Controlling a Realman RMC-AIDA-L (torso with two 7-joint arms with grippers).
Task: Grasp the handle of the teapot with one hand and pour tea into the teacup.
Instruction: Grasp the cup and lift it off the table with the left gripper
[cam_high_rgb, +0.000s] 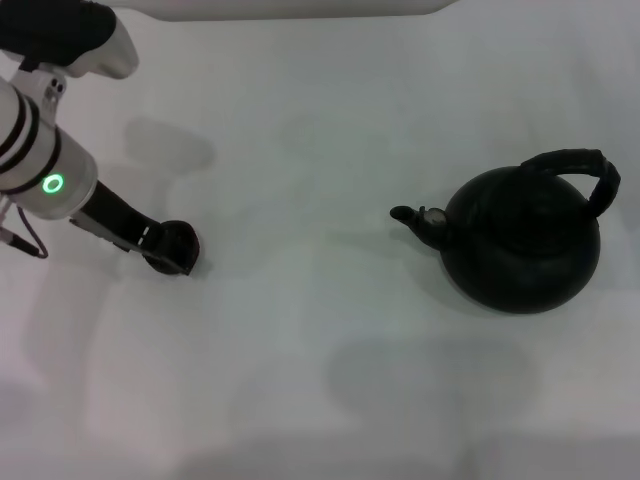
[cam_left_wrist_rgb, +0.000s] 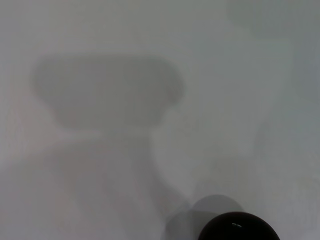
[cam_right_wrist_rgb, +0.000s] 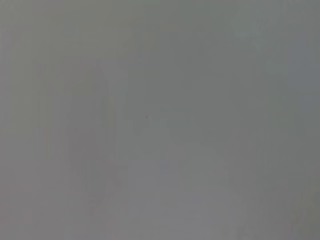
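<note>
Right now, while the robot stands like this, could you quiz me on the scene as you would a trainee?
1. True or false: the right gripper is holding the handle of the teapot.
2. The teapot's spout points toward: A) the robot's left, B) the robot's right, C) straight up.
3. Fill in: the left gripper is down at the small dark ____.

Key: 1 false, nothing touches the handle; 2 A; 3 teacup.
</note>
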